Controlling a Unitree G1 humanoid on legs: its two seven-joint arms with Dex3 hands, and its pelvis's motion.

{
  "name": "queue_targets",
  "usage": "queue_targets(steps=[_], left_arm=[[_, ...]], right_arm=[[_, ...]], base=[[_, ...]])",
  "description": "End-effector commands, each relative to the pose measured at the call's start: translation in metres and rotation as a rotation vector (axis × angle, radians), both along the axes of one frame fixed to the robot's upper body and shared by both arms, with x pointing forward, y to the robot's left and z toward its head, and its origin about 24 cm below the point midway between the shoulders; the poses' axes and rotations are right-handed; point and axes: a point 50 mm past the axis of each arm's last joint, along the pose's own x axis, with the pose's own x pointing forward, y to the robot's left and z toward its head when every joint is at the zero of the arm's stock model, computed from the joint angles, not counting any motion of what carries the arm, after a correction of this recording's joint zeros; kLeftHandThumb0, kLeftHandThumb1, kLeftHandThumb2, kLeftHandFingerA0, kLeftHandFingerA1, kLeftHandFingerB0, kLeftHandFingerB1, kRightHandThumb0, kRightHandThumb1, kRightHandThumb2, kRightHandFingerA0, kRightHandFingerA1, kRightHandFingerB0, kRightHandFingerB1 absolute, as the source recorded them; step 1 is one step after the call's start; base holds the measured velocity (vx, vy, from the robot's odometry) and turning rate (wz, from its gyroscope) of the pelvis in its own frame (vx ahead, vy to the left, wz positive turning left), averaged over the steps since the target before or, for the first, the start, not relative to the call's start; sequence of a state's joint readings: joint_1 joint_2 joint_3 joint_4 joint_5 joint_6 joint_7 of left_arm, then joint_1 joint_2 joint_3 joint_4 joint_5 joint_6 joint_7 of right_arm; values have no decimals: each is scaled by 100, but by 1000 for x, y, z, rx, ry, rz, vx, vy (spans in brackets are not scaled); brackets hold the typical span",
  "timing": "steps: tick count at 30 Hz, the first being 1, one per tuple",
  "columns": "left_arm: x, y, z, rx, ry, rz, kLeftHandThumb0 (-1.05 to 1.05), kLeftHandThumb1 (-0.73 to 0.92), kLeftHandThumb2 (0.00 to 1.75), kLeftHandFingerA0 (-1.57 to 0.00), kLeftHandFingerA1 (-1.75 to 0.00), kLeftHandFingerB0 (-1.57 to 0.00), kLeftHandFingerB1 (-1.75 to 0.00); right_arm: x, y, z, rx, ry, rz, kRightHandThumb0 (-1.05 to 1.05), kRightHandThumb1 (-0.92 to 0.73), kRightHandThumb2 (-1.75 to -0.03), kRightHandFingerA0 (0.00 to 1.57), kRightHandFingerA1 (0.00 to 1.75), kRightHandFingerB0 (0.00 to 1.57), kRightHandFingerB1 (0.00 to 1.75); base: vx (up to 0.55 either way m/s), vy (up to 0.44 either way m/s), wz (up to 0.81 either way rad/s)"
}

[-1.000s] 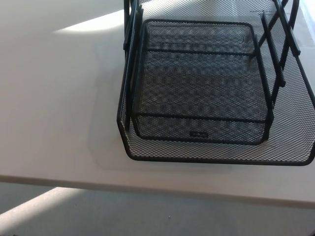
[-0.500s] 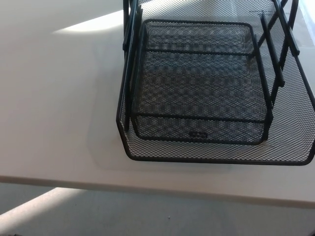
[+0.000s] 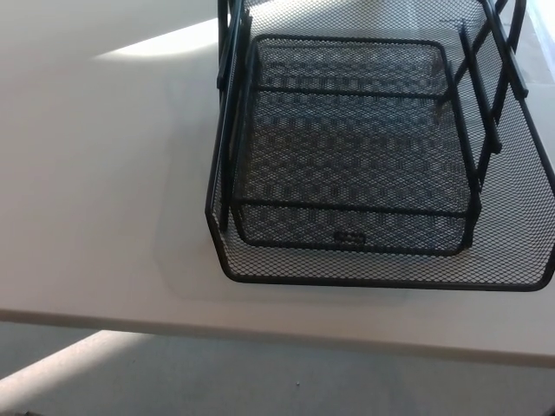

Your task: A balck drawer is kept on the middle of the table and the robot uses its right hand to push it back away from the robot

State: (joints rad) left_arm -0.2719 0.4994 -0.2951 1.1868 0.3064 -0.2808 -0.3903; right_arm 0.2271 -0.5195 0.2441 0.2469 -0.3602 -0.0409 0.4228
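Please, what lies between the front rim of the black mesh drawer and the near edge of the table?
In the head view only bare white table shows between the black mesh drawer front rim and the table's near edge. No robot hand is in view.

You see a black wire drawer (image 3: 364,165) of fine diamond mesh, right of centre. The table (image 3: 95,191) under it is plain white, with a brighter sunlit streak at the upper left. Grey floor (image 3: 260,381) fills the bottom.
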Motion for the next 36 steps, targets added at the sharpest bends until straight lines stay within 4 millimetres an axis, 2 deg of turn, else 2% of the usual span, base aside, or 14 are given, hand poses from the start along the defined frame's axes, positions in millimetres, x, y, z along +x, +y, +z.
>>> queue_targets(steps=[1,2,12,14,25,26,27,28,36], left_arm=[[1,7,6,5,-4,-6,-57,71,63,-49,-40,-32,-33],[1,7,6,6,-4,-5,-56,74,62,-51,-39,-34,-33],[1,7,6,5,-3,-5,-57,71,63,-50,-40,-34,-33],[1,7,6,5,-4,-5,-55,74,63,-50,-39,-34,-33],[1,7,6,0,-3,7,-56,71,62,-48,-39,-31,-33],[1,7,6,3,-2,2,-56,71,62,-48,-39,-32,-33],[1,7,6,4,-2,0,-56,71,62,-48,-39,-32,-33],[1,8,6,6,-1,-1,-56,71,62,-49,-39,-32,-33],[1,7,6,9,-7,-9,-55,75,62,-52,-40,-35,-33]], right_arm=[[-41,32,143,235,-153,449,-49,-76,-63,52,43,38,36],[-40,35,148,255,-157,474,-49,-78,-63,54,42,40,36],[-33,59,182,264,-172,648,-47,-77,-63,52,44,37,36],[-33,62,186,261,-171,668,-47,-77,-63,52,44,37,36],[-25,89,217,224,-164,892,-45,-76,-63,57,46,38,36],[-24,92,220,219,-155,907,-49,-64,-89,53,57,35,49],[-24,92,220,218,-153,908,-49,-64,-89,53,57,35,49],[-23,94,221,213,-149,919,-44,-78,-63,59,46,40,37],[-18,105,227,139,-114,995,-43,-76,-62,57,46,38,36]], base=[[0,0,0],[0,0,0],[0,0,0],[0,0,0],[0,0,0],[0,0,0],[0,0,0],[0,0,0],[0,0,0]])
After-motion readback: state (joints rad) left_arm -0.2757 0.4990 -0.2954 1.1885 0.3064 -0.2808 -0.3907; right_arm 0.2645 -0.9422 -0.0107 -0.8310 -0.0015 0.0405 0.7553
